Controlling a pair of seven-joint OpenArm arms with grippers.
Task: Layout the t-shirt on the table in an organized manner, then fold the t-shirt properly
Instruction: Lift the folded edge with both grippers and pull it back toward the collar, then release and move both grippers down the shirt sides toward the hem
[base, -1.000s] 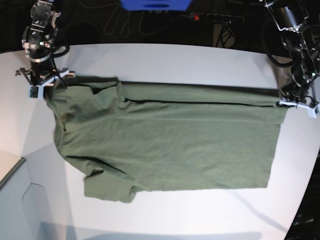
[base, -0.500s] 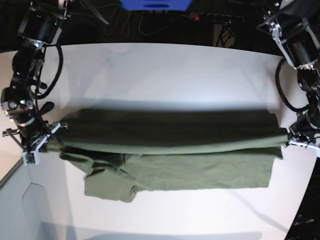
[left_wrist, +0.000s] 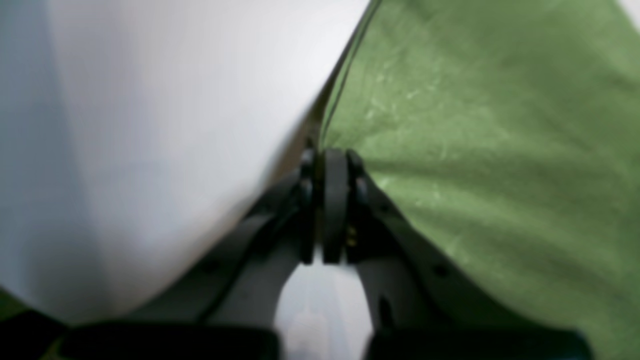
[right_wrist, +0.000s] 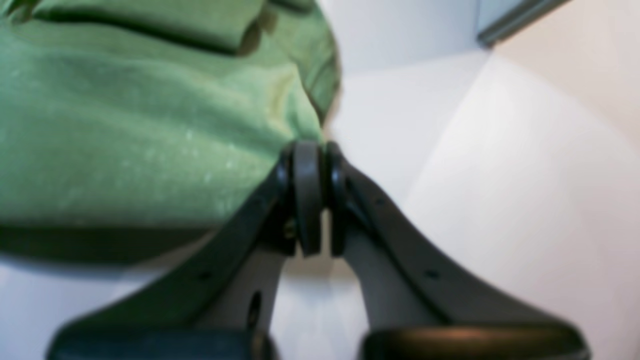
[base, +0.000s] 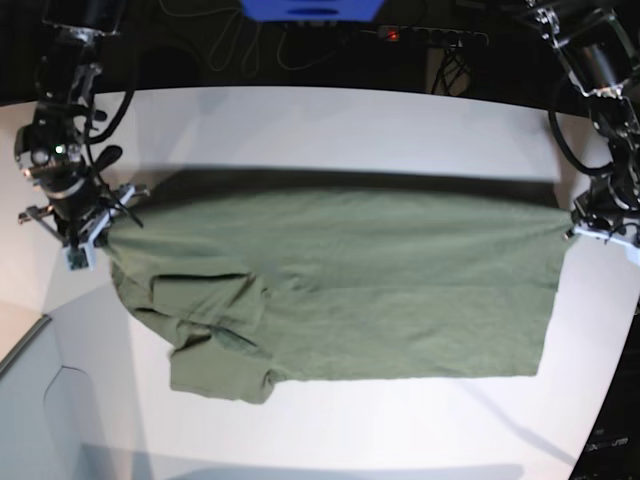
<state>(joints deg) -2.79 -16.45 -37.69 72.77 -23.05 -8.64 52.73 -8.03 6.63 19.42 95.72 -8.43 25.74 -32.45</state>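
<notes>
In the left wrist view, the left gripper (left_wrist: 327, 165) has its dark, rounded fingers (left_wrist: 336, 200) pressed together on a thin edge of the t-shirt (left_wrist: 475, 140), a soft olive-green knit with faint pale flecks and shallow ripples; beside it the bench (left_wrist: 150, 125) is smooth, matte white. In the right wrist view, the right gripper (right_wrist: 310, 160) likewise has its fingers (right_wrist: 306, 195) clamped on a bunched corner of the t-shirt (right_wrist: 150, 125), where a folded seam and a rolled hem show above blurred fabric, with the white bench (right_wrist: 500, 175) to the side. In the base view, the t-shirt (base: 380, 290) lies spread across the middle of the bench (base: 330, 125), roughly rectangular, stretched between the right gripper (base: 88, 232) and the left gripper (base: 598, 225), with one short sleeve crumpled at its lower corner. No label or writing is legible.
</notes>
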